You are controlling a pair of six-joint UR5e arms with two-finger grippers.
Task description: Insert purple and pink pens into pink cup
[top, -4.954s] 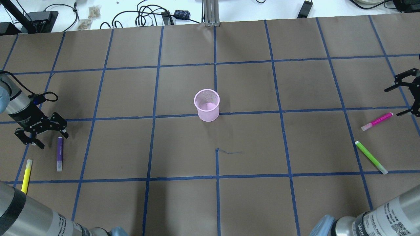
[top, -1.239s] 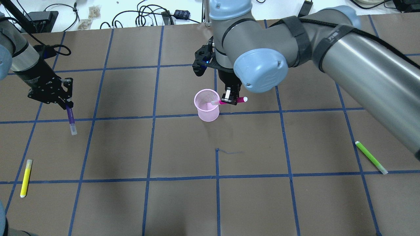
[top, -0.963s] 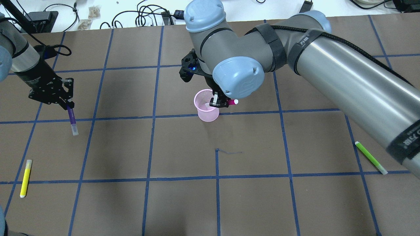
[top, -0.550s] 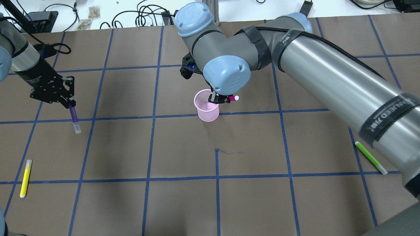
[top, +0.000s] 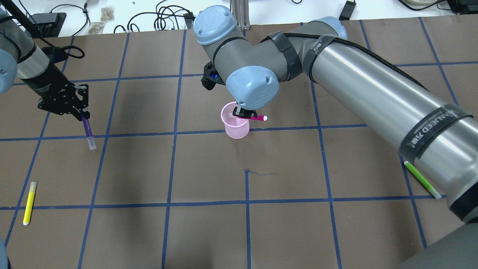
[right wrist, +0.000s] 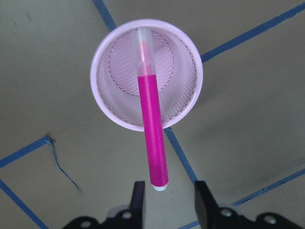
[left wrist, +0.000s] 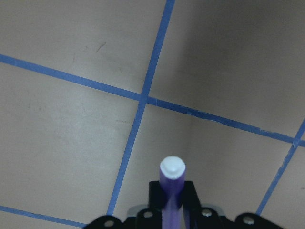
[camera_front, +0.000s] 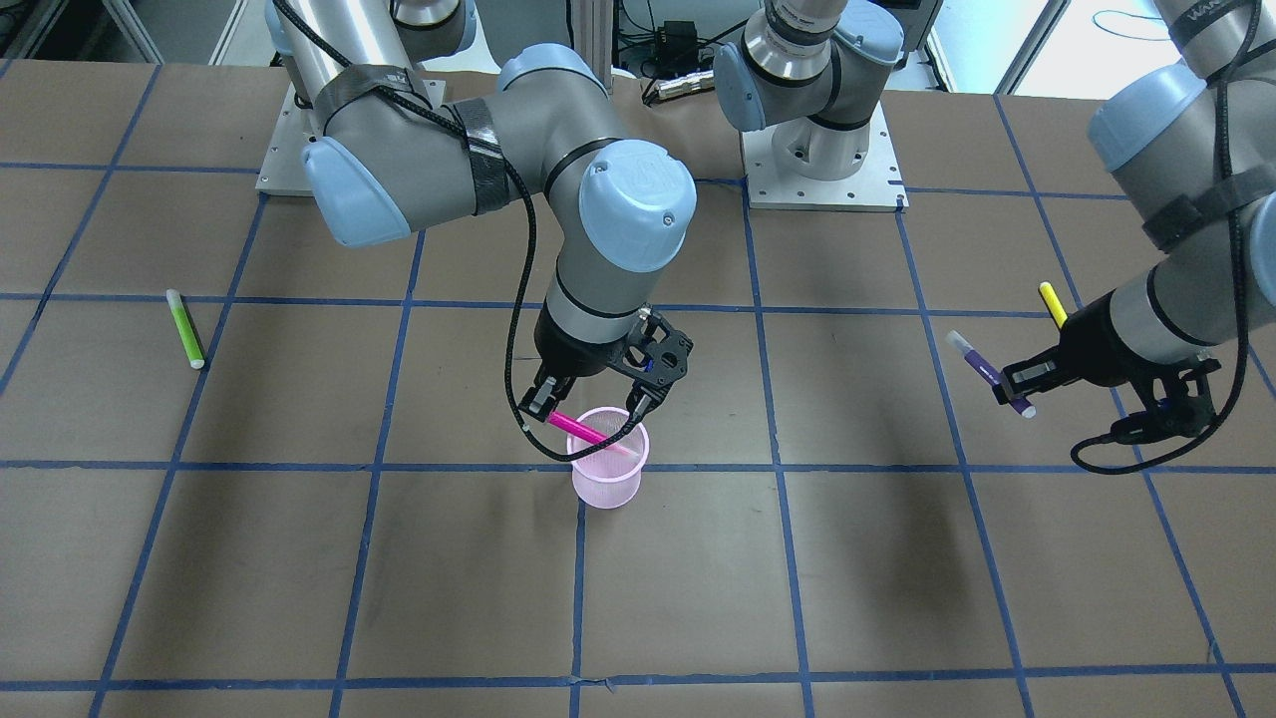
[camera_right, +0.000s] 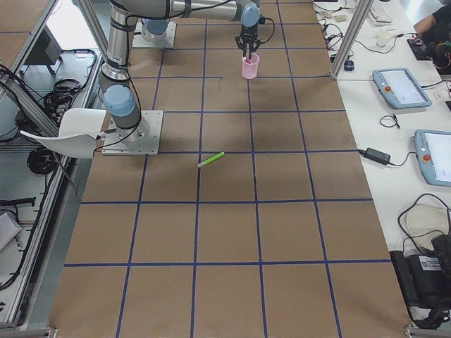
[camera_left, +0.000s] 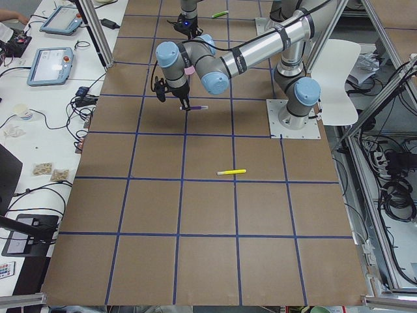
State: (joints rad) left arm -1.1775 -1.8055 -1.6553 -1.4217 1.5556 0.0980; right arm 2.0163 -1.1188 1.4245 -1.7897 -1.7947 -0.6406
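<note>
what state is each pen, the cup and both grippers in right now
pink cup: upright
pink pen: tilted, clear end inside pink cup, leaning on rim
right gripper: open, astride pink pen's end
purple pen: held in the air
left gripper: shut on purple pen
yellow pen: lying flat
green pen: lying flat

Right hand (right wrist: 170,200) has released pink pen (right wrist: 153,129) into pink cup (right wrist: 106,102).
</note>
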